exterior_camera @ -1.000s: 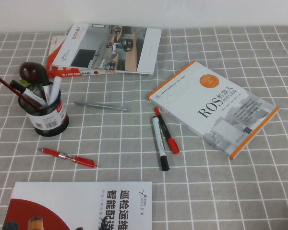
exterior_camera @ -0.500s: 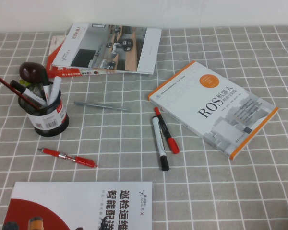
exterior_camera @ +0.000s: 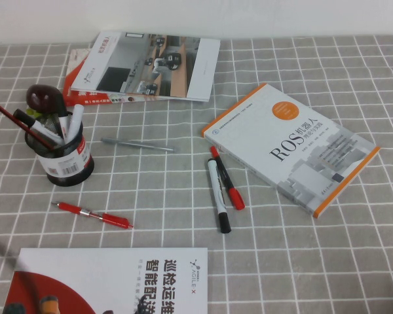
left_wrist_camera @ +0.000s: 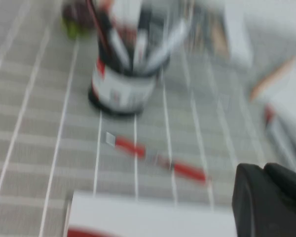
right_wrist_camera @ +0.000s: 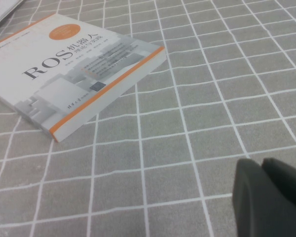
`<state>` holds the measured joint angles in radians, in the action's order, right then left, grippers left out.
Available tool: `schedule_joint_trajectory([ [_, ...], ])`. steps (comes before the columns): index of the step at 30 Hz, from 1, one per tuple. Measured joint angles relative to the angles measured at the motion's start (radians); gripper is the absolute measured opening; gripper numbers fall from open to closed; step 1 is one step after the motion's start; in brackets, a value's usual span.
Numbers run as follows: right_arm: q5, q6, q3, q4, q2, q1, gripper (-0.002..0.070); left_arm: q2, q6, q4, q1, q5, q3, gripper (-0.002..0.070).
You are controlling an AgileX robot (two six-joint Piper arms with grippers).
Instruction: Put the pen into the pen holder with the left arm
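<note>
Left of centre on the bench [exterior_camera: 314, 261], red ballpoint pen [exterior_camera: 93, 214], black mesh pen holder [exterior_camera: 65, 160] above it, left gripper [left_wrist_camera: 269, 197] lower right in its wrist view, jaws closed and empty, right gripper [right_wrist_camera: 271, 195] likewise, jaws together.

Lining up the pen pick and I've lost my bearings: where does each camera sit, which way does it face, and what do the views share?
High view: raised on the robot's side, angled down at the table; no tool plainly shows.
Left wrist view: on the left arm, facing the pen and pen holder; the left tool, shut, hovers short of the pen.
Right wrist view: on the right arm, facing the ROS book; the right tool sits low over bare cloth.
Shared: the high view shows pen, holder and book too.
</note>
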<state>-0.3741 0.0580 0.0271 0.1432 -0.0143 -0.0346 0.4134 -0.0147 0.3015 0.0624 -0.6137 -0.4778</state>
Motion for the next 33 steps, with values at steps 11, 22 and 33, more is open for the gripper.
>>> schedule_joint_trajectory([
  [11, 0.000, 0.000, 0.000, 0.000, 0.000, 0.000, -0.0015, 0.443, -0.202, 0.015, 0.000, -0.256, -0.272, -0.0003],
  [22, 0.000, 0.000, 0.000, 0.000, 0.000, 0.000, -0.0015, 0.662, -0.242, 0.018, 0.015, -0.228, -0.309, -0.0003],
  [33, 0.000, 0.000, 0.000, 0.000, 0.000, 0.000, -0.0015, 0.835, -0.543, -0.117, 0.225, -0.323, -0.434, -0.0003],
])
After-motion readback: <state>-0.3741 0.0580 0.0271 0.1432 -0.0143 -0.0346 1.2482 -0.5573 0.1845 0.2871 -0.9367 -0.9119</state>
